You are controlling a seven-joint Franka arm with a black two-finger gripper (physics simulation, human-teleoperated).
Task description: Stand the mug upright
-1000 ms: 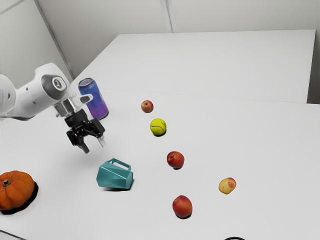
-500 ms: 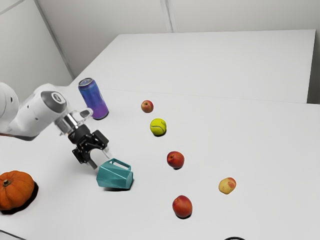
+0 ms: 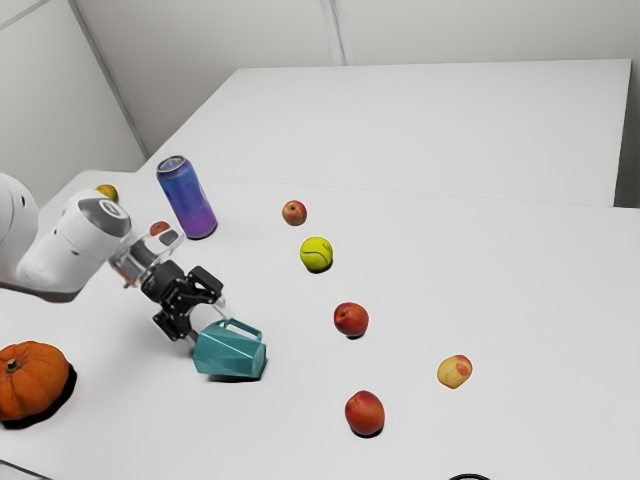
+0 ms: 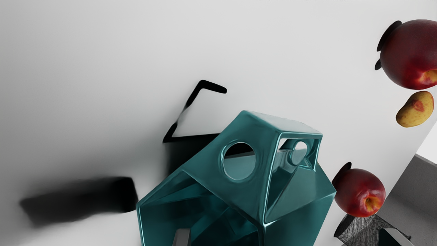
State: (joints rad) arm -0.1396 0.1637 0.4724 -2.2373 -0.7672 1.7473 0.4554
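Observation:
In the exterior view the black gripper (image 3: 208, 322) is low over the table, right against the exterior view's left end of the teal mug (image 3: 230, 352). The mug lies on its side with its handle up. Seen from the hand, the gripper (image 4: 287, 236) has its fingers wide apart. One fingertip overlaps the open mouth of the mug (image 4: 235, 208), the other stands beyond the mug's handle side; whether either touches it, I cannot tell.
A blue-purple can (image 3: 187, 198) stands behind the gripper, and a pumpkin (image 3: 30, 380) sits at the exterior view's left. Past the mug are a tennis ball (image 3: 316, 254), red fruits (image 3: 351, 319) (image 3: 365, 412) and a potato (image 3: 455, 371).
My gripper has come down and toward the exterior view's right, up to the mug. The mug has stayed where it was. Fruits behind the arm have come into sight.

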